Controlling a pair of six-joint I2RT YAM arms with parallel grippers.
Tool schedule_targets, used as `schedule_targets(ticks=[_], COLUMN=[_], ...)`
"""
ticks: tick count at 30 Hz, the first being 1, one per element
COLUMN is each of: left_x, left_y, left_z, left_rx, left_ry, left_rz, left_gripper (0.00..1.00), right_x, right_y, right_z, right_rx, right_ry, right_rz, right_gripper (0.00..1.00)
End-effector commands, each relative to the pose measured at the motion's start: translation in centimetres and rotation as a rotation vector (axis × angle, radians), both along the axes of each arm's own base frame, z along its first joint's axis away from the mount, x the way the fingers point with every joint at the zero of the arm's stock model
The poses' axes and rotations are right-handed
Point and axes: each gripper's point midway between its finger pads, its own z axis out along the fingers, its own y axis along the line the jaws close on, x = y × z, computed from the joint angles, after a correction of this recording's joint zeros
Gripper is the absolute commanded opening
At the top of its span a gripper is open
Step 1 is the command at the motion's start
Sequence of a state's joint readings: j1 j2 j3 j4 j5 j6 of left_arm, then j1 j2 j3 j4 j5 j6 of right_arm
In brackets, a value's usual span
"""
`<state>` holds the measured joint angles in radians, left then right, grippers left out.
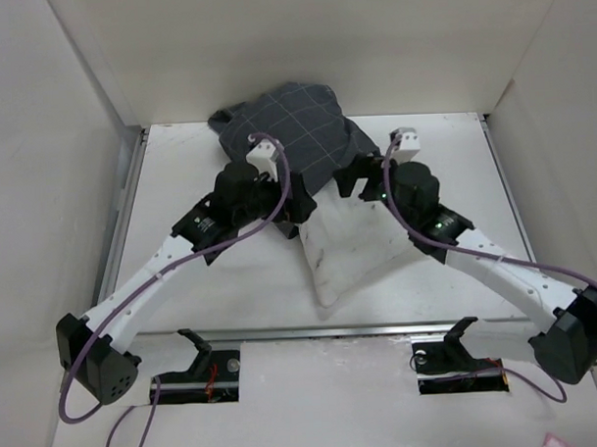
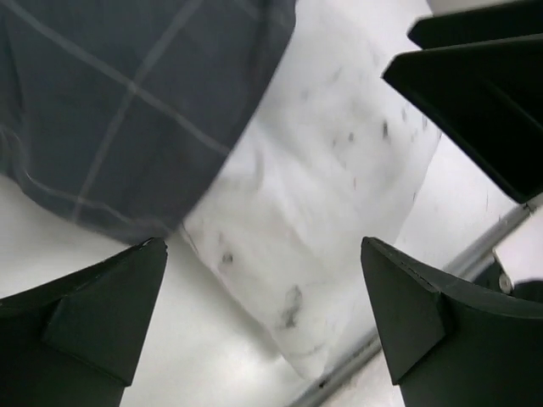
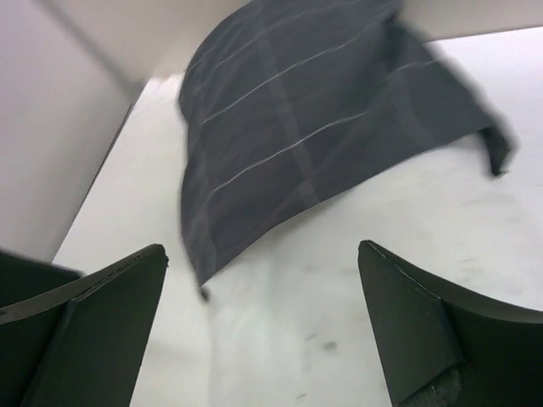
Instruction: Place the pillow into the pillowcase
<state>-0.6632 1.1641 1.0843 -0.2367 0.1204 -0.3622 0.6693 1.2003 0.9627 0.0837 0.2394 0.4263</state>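
Observation:
The dark grey grid-patterned pillowcase [image 1: 295, 126] lies bunched at the back middle of the table. The off-white speckled pillow [image 1: 354, 256] sticks out of its mouth toward the near edge, with its far part covered by the fabric. My left gripper [image 1: 303, 209] is open and empty above the pillow's left side, at the pillowcase's edge. Its wrist view shows the pillowcase [image 2: 127, 102] over the pillow [image 2: 322, 186] between the open fingers [image 2: 93, 314]. My right gripper [image 1: 358, 177] is open and empty above the pillow [image 3: 339, 305], just short of the pillowcase's hem [image 3: 314, 110].
White walls [image 1: 42, 193] enclose the table on three sides. A metal rail [image 1: 283, 332] runs along the near edge and also shows in the left wrist view [image 2: 441, 280]. Two black brackets [image 1: 200, 350] stand below it. The right gripper's fingers [image 2: 484, 93] are close to the left gripper.

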Motion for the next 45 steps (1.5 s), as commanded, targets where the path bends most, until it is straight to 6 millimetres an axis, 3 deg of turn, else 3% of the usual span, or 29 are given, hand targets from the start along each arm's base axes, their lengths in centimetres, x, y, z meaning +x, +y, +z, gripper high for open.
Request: schedule_targets(ticks=[1, 2, 3, 5, 6, 7, 10, 11, 12, 13, 14, 15, 18, 19, 22, 24, 25, 28, 30, 31, 32, 33, 36, 40, 41, 42, 45], left_x=[3.5, 4.2, 4.9, 6.2, 6.8, 7.3, 7.9, 8.2, 8.4, 8.4, 8.9, 9.0, 9.4, 9.6, 10.3, 10.7, 11.1, 12.0, 12.3, 12.5, 12.9, 12.9, 13.6, 14.3, 14.4, 14.3, 14.1], left_y=[-0.1, -0.6, -1.1, -2.7, -3.2, -3.8, -4.8, -4.8, -4.6, -4.6, -4.0, -3.8, -2.6, -1.7, 0.8, 2.3, 3.5, 6.0, 6.3, 7.0, 7.3, 7.4, 7.6, 6.7, 6.7, 6.5, 6.0], left_z=[2.8, 3.1, 4.5, 3.4, 4.2, 2.6, 2.0, 0.8, 0.8, 0.1, 0.1, 0.1, -1.2, -2.2, -3.6, -4.2, -4.9, -6.1, -6.6, -7.0, -7.3, -7.3, -6.4, -4.3, -3.8, -3.4, -2.6], left_rx=[0.04, 0.035, 0.027, 0.042, 0.032, 0.059, 0.074, 0.098, 0.103, 0.117, 0.124, 0.128, 0.16, 0.175, 0.211, 0.219, 0.235, 0.252, 0.253, 0.258, 0.258, 0.267, 0.264, 0.235, 0.234, 0.223, 0.214], left_ry=[-0.108, -0.115, -0.141, -0.118, -0.13, -0.089, -0.07, -0.048, -0.051, -0.035, -0.038, -0.041, -0.019, 0.005, 0.026, 0.039, 0.049, 0.079, 0.093, 0.103, 0.104, 0.099, 0.066, 0.02, 0.006, 0.002, -0.016], left_rz=[0.061, 0.061, 0.058, 0.024, 0.025, 0.013, 0.002, 0.011, 0.024, 0.023, 0.048, 0.059, 0.11, 0.138, 0.222, 0.274, 0.307, 0.39, 0.405, 0.419, 0.43, 0.424, 0.425, 0.386, 0.382, 0.371, 0.331], left_gripper=[1.0, 1.0, 1.0, 1.0, 1.0, 1.0, 1.0, 1.0, 1.0, 1.0, 1.0, 1.0, 1.0, 1.0, 1.0, 1.0, 1.0, 1.0, 1.0, 1.0, 1.0, 1.0, 1.0, 1.0, 1.0, 1.0, 1.0], right_x=[2.7, 3.4, 4.2, 5.2, 5.9, 6.0, 5.4, 5.2, 3.3, 2.1, 1.3, -0.8, -3.3, -4.0, -4.2, -3.6, -3.3, -1.0, 1.1, 1.4, 1.9, 2.9, 3.9, 5.8, 6.3, 7.4, 8.4], right_y=[-6.0, -6.6, -6.8, -7.2, -7.0, -6.6, -3.8, -2.6, 0.1, 1.3, 2.6, 4.3, 6.8, 8.5, 9.5, 9.0, 8.0, 4.9, 1.0, -0.3, -1.9, -4.4, -7.5, -5.6, -5.3, -4.9, -3.5], right_z=[-1.4, -1.5, -3.1, -4.1, -5.7, -6.6, -9.3, -9.4, -9.3, -10.1, -8.9, -8.8, -9.0, -8.3, -7.2, -5.9, -6.8, -6.5, -7.3, -6.6, -7.6, -7.6, -8.9, -9.6, -10.9, -10.2, -11.2], right_rx=[-0.015, -0.009, -0.023, -0.048, -0.078, -0.084, -0.096, -0.085, -0.04, -0.014, 0.038, 0.089, 0.081, 0.049, -0.034, -0.061, -0.094, -0.181, -0.257, -0.271, -0.289, -0.309, -0.361, -0.39, -0.411, -0.414, -0.418], right_ry=[0.096, 0.107, 0.151, 0.179, 0.208, 0.231, 0.3, 0.296, 0.313, 0.339, 0.292, 0.305, 0.281, 0.246, 0.169, 0.131, 0.166, 0.165, 0.175, 0.16, 0.193, 0.19, 0.23, 0.174, 0.176, 0.117, 0.112], right_rz=[-0.163, -0.158, -0.151, -0.146, -0.143, -0.124, 0.045, 0.121, 0.308, 0.405, 0.501, 0.635, 0.738, 0.757, 0.743, 0.703, 0.662, 0.44, 0.209, 0.141, 0.064, -0.065, -0.184, -0.11, -0.103, -0.1, -0.049], right_gripper=[0.99, 0.99, 0.99, 0.99, 0.99, 0.99, 0.99, 0.97, 0.94, 0.93, 0.93, 0.93, 0.93, 0.93, 0.95, 0.95, 0.95, 0.95, 0.95, 0.97, 0.97, 0.97, 0.97, 0.97, 0.97, 0.97, 0.96])
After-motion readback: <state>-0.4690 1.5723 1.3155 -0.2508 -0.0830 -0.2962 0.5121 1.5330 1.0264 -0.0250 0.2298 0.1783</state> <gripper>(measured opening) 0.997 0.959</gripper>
